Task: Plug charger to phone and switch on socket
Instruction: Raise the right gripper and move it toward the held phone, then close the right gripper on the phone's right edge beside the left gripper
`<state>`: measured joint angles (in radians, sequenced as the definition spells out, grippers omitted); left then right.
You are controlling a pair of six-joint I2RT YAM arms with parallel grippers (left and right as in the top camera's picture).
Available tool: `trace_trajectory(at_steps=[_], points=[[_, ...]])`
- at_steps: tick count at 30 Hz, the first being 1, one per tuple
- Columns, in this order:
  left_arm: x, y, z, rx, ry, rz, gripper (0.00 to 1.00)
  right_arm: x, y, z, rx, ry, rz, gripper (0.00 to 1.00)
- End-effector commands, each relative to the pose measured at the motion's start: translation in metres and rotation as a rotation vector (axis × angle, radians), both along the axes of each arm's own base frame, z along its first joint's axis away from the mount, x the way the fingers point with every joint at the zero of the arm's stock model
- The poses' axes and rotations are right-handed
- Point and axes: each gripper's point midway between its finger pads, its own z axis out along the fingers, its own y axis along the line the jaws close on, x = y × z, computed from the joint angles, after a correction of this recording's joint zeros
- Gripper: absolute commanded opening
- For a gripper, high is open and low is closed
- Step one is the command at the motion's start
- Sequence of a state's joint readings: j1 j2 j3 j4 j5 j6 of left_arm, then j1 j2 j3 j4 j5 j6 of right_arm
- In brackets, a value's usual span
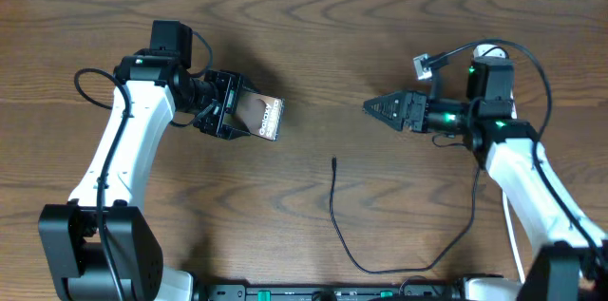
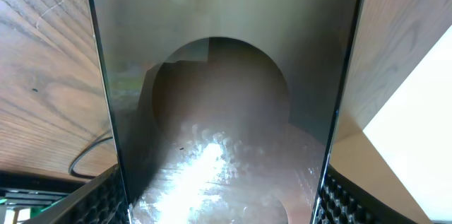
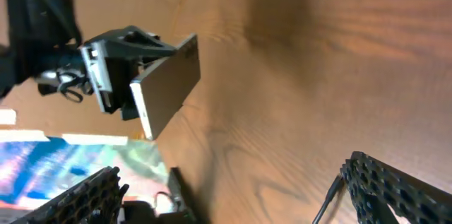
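My left gripper point(image 1: 226, 111) is shut on the phone point(image 1: 262, 117), a brown slab with white print, gripping its left end. In the left wrist view the phone point(image 2: 226, 111) fills the space between the fingers point(image 2: 222, 213). The right wrist view shows the phone point(image 3: 168, 86) held tilted above the table. My right gripper point(image 1: 372, 106) is open and empty, pointing left at the phone across a gap. The charger's black tip point(image 1: 334, 161) lies on the table below that gap, and it also shows in the right wrist view point(image 3: 332, 197) by the right finger. The socket is hidden.
The charger's thin cable point(image 1: 380, 270) loops along the front edge and rises toward the right arm. A thin white cord point(image 1: 514, 242) shows beside the right arm. Wooden table point(image 1: 313, 35) all around; a black bar point(image 1: 332, 291) lines its front edge.
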<state>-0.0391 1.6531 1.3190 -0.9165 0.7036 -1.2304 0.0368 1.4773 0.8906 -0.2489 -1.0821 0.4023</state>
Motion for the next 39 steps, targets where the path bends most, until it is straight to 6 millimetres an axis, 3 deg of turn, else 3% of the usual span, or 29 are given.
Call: trace_trajectory(at_steps=[1, 6, 14, 22, 27, 32, 39], points=[[0.003, 0.0, 0.018, -0.013, -0.056, -0.003, 0.08, 0.003, 0.001, -0.003, 0.05, 0.079, 0.003, 0.99], [0.004, 0.004, 0.015, 0.019, -0.056, 0.006, 0.08, 0.003, 0.01, -0.011, 0.047, 0.084, 0.031, 0.99], [0.006, 0.014, 0.009, 0.076, -0.038, 0.05, 0.07, -0.004, 0.055, 0.0, 0.03, -0.056, 0.142, 0.99], [0.007, 0.019, 0.006, 0.105, -0.022, 0.084, 0.08, 0.0, 0.086, -0.026, -0.121, 0.038, 0.005, 0.99], [0.008, 0.026, 0.0, 0.169, -0.009, 0.121, 0.08, -0.004, 0.105, -0.022, -0.119, 0.017, 0.003, 0.99], [0.005, 0.02, -0.003, 0.192, 0.015, 0.14, 0.08, -0.009, 0.122, -0.013, -0.099, -0.04, 0.039, 0.99], [0.001, 0.006, -0.003, 0.184, 0.035, 0.137, 0.07, -0.011, 0.131, -0.013, -0.107, -0.037, 0.024, 0.99]])
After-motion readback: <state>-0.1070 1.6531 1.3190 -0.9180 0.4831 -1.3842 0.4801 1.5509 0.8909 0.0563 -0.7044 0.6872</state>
